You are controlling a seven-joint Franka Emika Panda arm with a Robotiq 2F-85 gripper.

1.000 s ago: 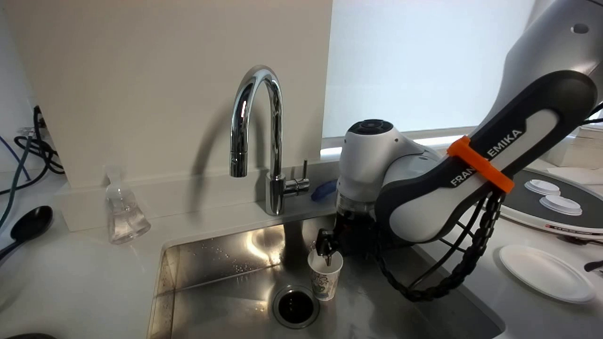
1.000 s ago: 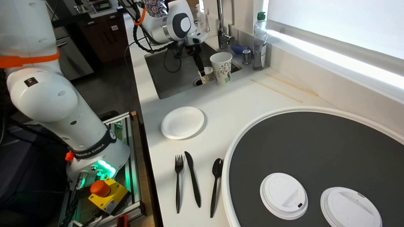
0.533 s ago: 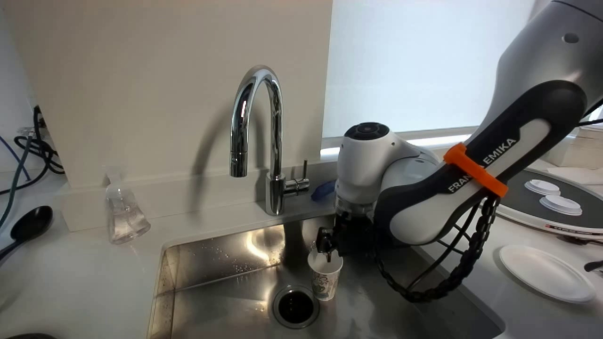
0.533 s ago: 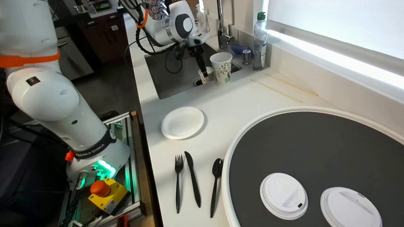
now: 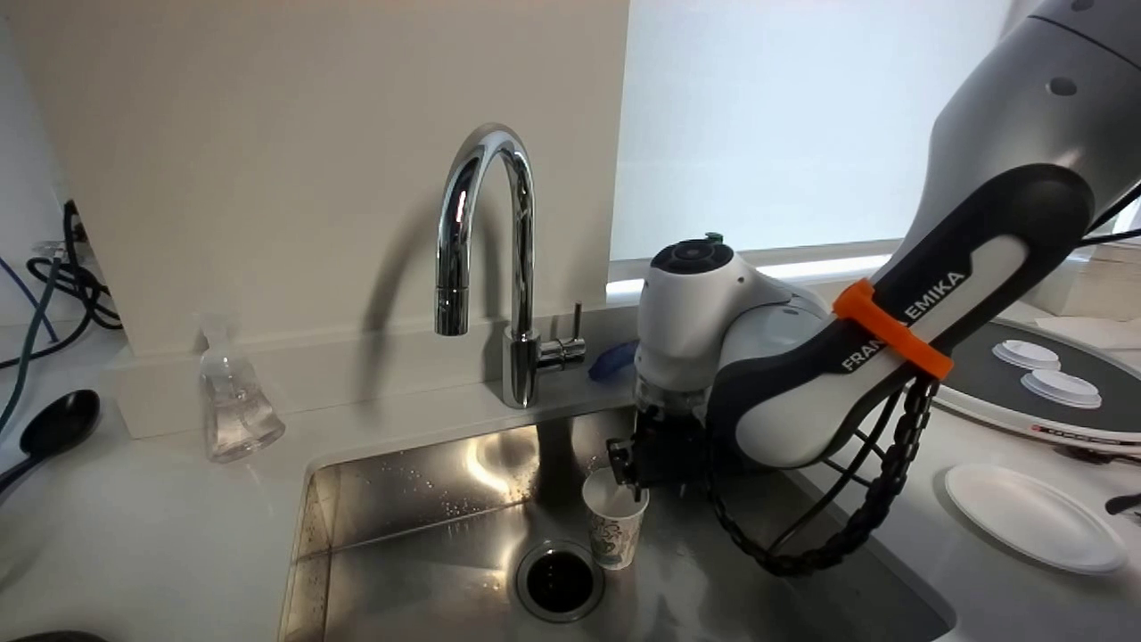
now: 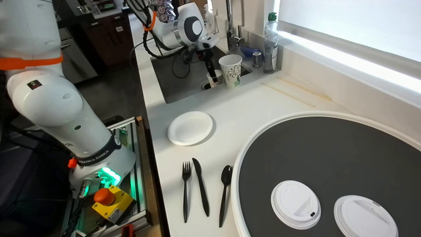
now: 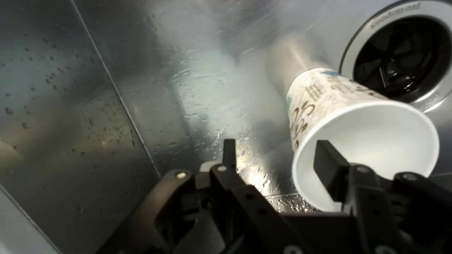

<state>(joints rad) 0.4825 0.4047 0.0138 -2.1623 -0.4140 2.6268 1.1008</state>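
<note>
White and swirl-printed, the cup (image 5: 614, 535) stands in the sink (image 5: 428, 571), your gripper (image 7: 278, 155) pointing down, spread at its rim.

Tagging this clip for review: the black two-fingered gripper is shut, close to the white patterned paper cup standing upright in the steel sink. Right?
Not quite: the black two-fingered gripper is open; the wrist view shows its jaws standing apart. It is close to the white patterned paper cup, which stands upright in the steel sink.
</note>
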